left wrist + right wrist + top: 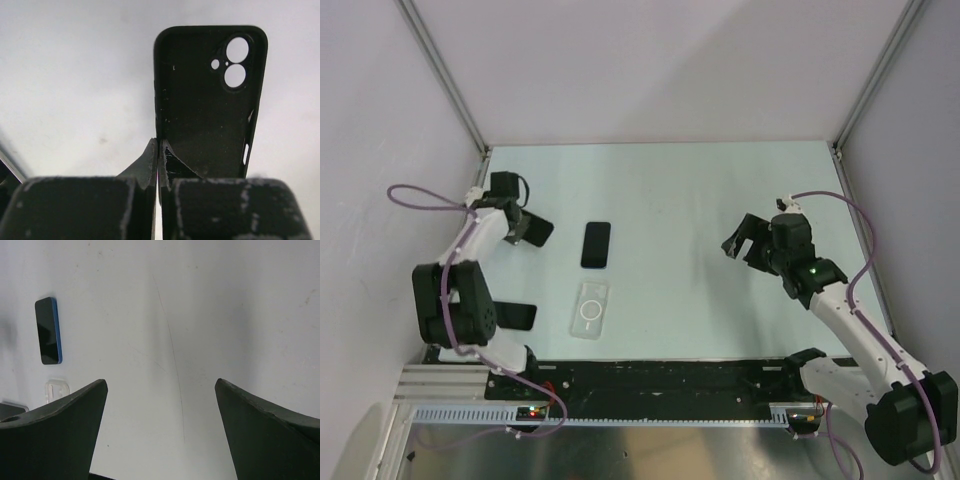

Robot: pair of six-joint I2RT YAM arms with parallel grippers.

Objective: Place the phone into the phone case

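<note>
The phone (pixel 596 245) lies flat on the table, dark screen up; the right wrist view shows a blue rim on the phone (pixel 48 330). Just in front of it lies the clear phone case (pixel 591 308), with a white ring on its back; only a corner of the phone case (pixel 56 390) shows past my right gripper's left finger. My left gripper (pixel 527 228) is left of the phone. Seen from its wrist, the left gripper (pixel 159 145) is shut on the side wall of an empty black case (pixel 210 110) with camera cut-outs. My right gripper (pixel 735 243) hangs open over bare table (pixel 160 382).
A dark flat object (pixel 516 317) lies by the left arm's base, left of the clear case. White walls enclose the table on the left, back and right. A black rail (pixel 660 378) runs along the near edge between the arm bases.
</note>
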